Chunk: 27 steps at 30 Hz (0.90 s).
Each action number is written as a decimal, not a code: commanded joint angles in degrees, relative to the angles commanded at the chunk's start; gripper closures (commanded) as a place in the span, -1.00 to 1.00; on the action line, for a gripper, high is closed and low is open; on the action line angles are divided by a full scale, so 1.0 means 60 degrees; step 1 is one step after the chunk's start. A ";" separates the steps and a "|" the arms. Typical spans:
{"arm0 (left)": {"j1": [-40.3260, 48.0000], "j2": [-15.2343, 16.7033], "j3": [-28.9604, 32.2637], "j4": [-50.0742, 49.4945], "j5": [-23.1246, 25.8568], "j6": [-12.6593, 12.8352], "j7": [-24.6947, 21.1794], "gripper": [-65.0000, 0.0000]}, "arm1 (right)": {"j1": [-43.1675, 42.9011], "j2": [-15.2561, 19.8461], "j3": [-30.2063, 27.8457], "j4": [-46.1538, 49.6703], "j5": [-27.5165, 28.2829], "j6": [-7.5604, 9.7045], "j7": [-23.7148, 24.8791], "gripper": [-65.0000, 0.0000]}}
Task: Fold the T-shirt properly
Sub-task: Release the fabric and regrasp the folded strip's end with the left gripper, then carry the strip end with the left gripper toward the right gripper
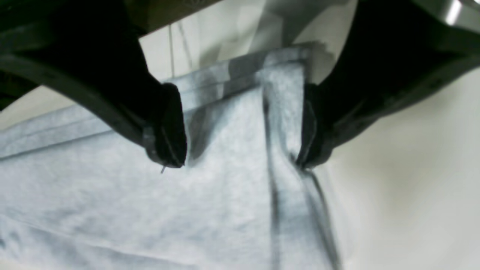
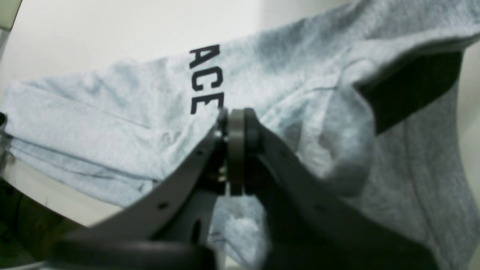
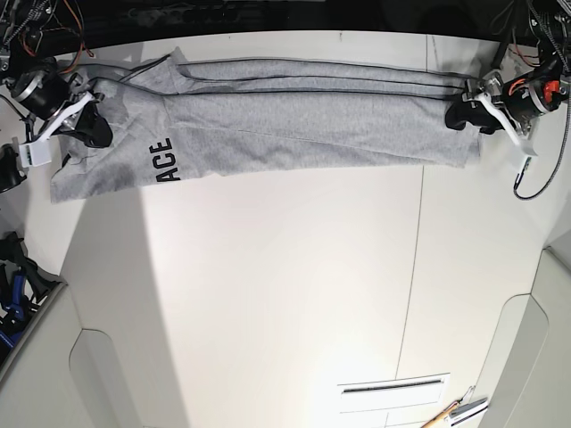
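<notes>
The heather-grey T-shirt (image 3: pixel 294 125) lies stretched in a long folded band across the far part of the white table (image 3: pixel 285 294). Black lettering "ACE" (image 3: pixel 163 160) shows near its left end and in the right wrist view (image 2: pixel 206 78). My right gripper (image 3: pixel 94 129) is at the shirt's left end; its jaws are pressed together (image 2: pixel 234 116) with cloth (image 2: pixel 337 150) bunched beneath them. My left gripper (image 3: pixel 462 111) is at the shirt's right end. It is open (image 1: pixel 240 150), its fingers (image 1: pixel 168 127) straddling a folded edge of the shirt (image 1: pixel 112 195).
Cables (image 3: pixel 535 178) hang off the right arm near the table's right edge. A pen-like tool (image 3: pixel 455 412) lies at the front right beside a slot in the table. Blue gear (image 3: pixel 13 294) sits off the table's left side.
</notes>
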 joint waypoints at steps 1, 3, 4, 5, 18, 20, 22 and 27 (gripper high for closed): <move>0.0000 0.0000 0.0157 0.0000 0.0120 0.0004 -0.0106 -0.45 | 0.0000 0.0000 0.0000 0.0000 0.0004 0.0000 -0.0062 1.00; -0.0004 0.0000 0.0321 0.0000 0.0131 -0.0004 -0.0168 -0.45 | -0.0004 0.0000 0.0000 0.0000 -0.0004 0.0004 -0.0138 1.00; -0.0004 0.0000 0.0335 0.0000 0.0095 -0.0011 -0.0171 -0.45 | -0.0004 0.0000 0.0000 0.0000 0.0004 0.0000 -0.0157 1.00; -0.0004 0.0000 0.0335 0.0000 0.0029 -0.0015 -0.0168 -0.45 | 0.0000 0.0000 0.0000 0.0000 0.0011 0.0000 -0.0153 1.00; -0.0357 -0.0007 0.0000 0.0000 -0.0106 -0.0331 -0.0805 1.00 | 0.0029 0.0000 0.0004 0.0000 0.0342 0.0004 -0.0164 1.00; -0.0641 -0.0007 -0.0561 0.0004 0.0029 -0.0277 -0.0801 1.00 | 0.0033 0.0004 0.0004 0.0000 0.0342 0.0004 -0.0160 1.00; -0.0892 -0.0022 -0.1173 0.0051 0.0444 -0.0186 -0.0718 1.00 | 0.0044 0.0004 0.0004 0.0000 0.0346 0.0004 -0.0157 1.00; -0.0951 -0.0237 -0.1399 0.1311 0.0652 -0.0189 -0.0317 1.00 | 0.0419 0.0000 0.0004 0.0004 0.0324 0.0022 -0.0259 1.00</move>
